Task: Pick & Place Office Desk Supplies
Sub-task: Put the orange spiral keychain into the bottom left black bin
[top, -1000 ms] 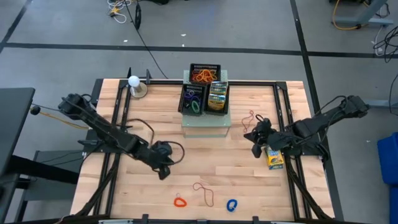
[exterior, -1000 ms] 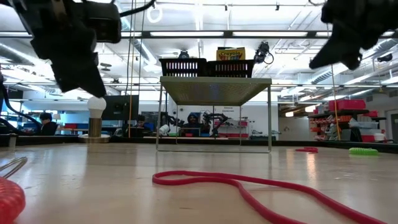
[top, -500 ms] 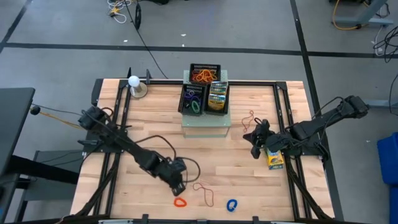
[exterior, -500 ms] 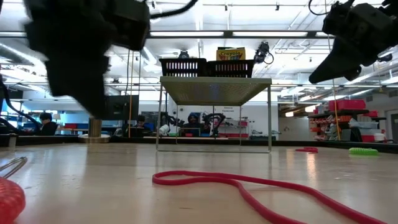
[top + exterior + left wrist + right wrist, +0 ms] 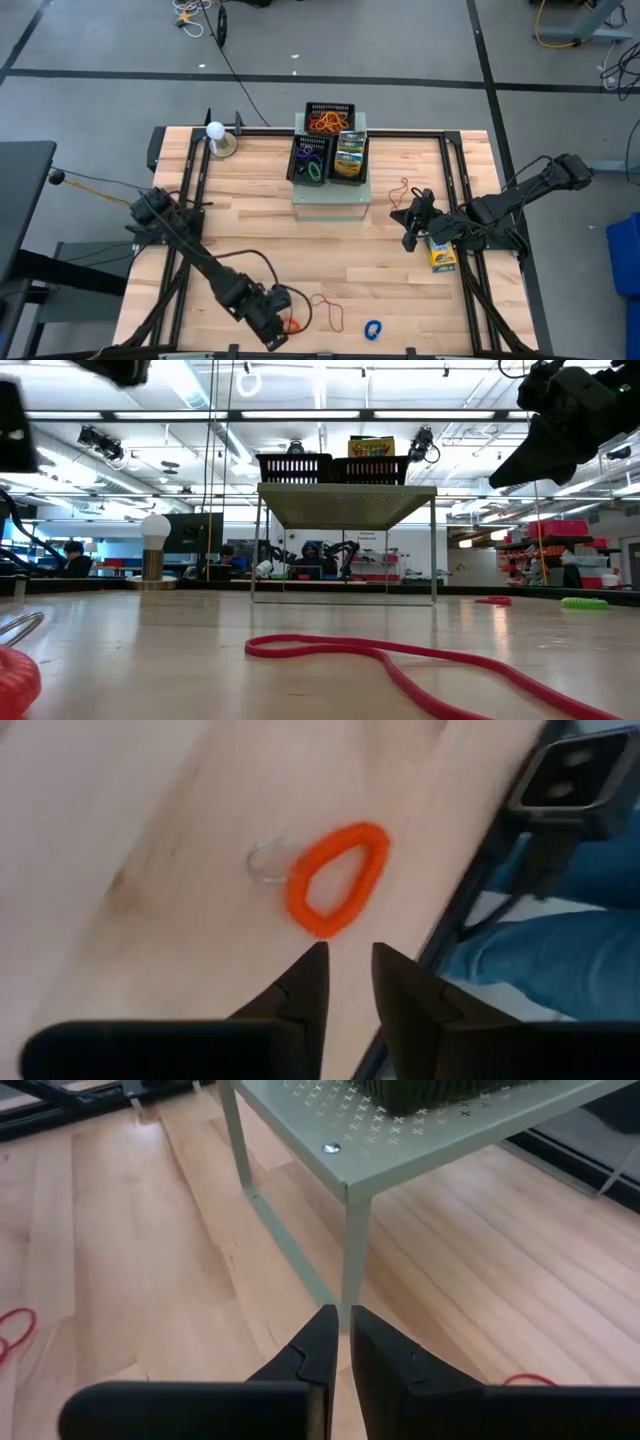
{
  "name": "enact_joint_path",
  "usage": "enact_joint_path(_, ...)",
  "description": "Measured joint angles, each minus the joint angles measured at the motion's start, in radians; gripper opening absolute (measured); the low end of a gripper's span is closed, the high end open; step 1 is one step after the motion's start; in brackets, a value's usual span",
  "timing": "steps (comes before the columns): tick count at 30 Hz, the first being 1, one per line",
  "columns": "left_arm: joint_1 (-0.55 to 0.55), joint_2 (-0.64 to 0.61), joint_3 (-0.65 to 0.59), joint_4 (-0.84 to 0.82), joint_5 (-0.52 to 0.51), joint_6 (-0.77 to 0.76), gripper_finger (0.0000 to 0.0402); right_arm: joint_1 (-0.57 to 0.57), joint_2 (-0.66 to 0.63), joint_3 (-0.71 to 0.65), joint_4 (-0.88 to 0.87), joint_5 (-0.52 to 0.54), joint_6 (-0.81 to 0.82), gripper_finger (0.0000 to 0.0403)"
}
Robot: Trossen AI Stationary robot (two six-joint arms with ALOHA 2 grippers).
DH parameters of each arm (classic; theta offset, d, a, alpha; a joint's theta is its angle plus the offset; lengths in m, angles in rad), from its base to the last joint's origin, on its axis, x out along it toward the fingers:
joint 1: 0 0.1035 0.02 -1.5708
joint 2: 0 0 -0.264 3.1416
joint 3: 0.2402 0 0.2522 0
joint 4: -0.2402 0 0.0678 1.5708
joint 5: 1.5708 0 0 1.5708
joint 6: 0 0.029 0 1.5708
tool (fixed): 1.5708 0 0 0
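Left gripper [image 5: 348, 982] pokes in from the near edge, two dark fingers [image 5: 300, 988] tapering to points, jaws nearly together with a narrow gap between them. Just past the tips lies an orange loop [image 5: 337, 878], oval, thick, flat on the pale wood surface [image 5: 150, 840], not touching the fingers. A small thin clear-grey ring [image 5: 264, 860] sits against the loop's side, touching or hooked to it, can't tell which. The surface edge runs diagonally beside the loop. Beyond the edge: a dark boxy bracket [image 5: 582, 770] on a dark post, and blue fabric [image 5: 560, 960] below it, blurred.
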Motion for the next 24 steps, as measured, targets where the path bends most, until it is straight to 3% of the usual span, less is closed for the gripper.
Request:
enact_joint_path(4, -0.002, 0.048, 0.027, 0.001, 0.001, -0.062, 0.0105, 0.000, 0.000, 0.000, 0.003, 0.001, 0.000, 0.0041)
enact_joint_path(12, 0.002, 0.116, 0.082, -0.006, -0.142, -0.132, 0.0109, 0.000, 0.000, 0.000, 0.000, 0.000, 0.000, 0.0041)
enact_joint_path(24, -0.022, 0.138, 0.080, -0.014, -0.090, -0.165, 0.0109, 0.000, 0.000, 0.000, -0.002, -0.007, 0.000, 0.0041)
